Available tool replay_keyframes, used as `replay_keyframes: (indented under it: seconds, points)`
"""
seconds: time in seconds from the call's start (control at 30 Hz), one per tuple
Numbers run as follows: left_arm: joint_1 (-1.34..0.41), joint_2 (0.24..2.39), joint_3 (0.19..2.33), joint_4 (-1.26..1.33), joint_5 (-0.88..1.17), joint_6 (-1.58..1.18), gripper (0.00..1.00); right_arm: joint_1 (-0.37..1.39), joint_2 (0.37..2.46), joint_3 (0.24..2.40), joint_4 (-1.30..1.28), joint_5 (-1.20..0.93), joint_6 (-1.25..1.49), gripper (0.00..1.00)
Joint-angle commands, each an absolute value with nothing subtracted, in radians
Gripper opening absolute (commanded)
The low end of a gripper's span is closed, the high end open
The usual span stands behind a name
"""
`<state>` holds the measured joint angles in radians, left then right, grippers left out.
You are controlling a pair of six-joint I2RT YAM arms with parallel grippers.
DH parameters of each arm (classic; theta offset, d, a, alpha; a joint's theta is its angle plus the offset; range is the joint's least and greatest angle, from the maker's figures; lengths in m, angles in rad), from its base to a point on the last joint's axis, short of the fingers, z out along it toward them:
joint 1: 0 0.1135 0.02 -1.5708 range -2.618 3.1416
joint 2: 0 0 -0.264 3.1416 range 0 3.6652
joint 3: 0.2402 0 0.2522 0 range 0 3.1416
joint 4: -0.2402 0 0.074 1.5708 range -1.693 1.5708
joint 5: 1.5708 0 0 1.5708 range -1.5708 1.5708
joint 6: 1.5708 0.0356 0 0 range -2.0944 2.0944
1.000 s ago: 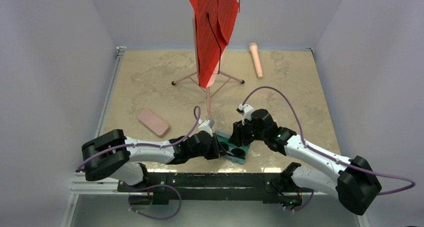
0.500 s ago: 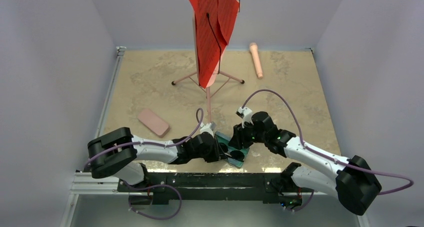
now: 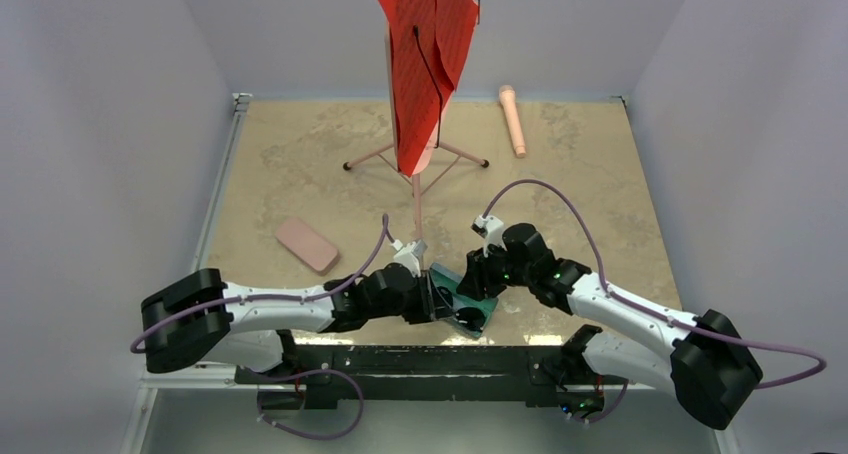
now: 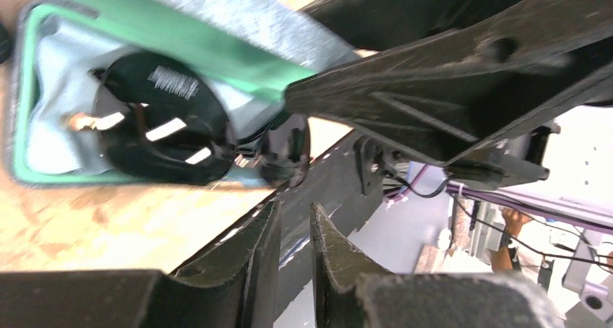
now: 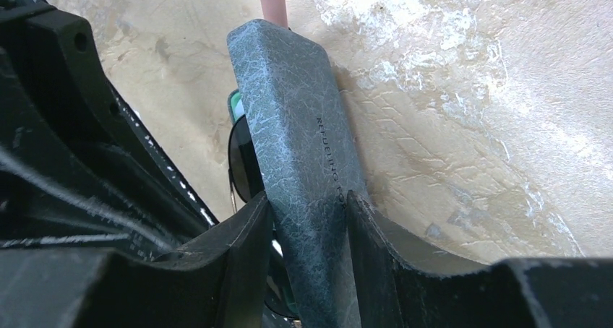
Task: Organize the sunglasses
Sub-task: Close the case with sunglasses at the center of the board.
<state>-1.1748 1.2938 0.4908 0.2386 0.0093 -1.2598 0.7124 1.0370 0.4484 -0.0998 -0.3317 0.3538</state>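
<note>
The black sunglasses (image 4: 159, 126) lie folded in the green-lined grey-blue case (image 3: 466, 304) at the near edge of the table, and one lens shows in the right wrist view (image 5: 242, 162). My right gripper (image 3: 480, 284) is shut on the case's lid (image 5: 296, 140) and holds it tilted over the glasses. My left gripper (image 3: 437, 299) is just left of the case, its jaws nearly together with nothing between them (image 4: 295, 216). The white-framed pair is not in view.
A pink flat case (image 3: 307, 244) lies at the left. A pink stand draped in red cloth (image 3: 425, 64) is at the middle back, with one leg (image 5: 272, 3) beyond the case. A pink tube (image 3: 513, 119) lies at the back right.
My left arm has swung its elbow out to the left, with its gripper staying by the case. My right gripper has turned the case a little.
</note>
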Motion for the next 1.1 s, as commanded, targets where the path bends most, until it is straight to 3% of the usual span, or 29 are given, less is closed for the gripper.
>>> replay_keyframes:
  seconds: [0.0, 0.57, 1.07]
  points:
    - [-1.182, 1.268, 0.417, 0.218, 0.02, -1.257, 0.23, 0.719, 1.05, 0.474, -0.105, -0.353, 0.354, 0.44]
    - [-1.2, 1.454, 0.487, 0.274, -0.063, -1.328, 0.12, 0.75, 1.027, 0.447, -0.078, -0.382, 0.339, 0.4]
    - [-1.192, 1.444, 0.503, 0.207, -0.126, -1.41, 0.09, 1.068, 1.126, 0.473, -0.083, -0.011, 0.475, 0.37]
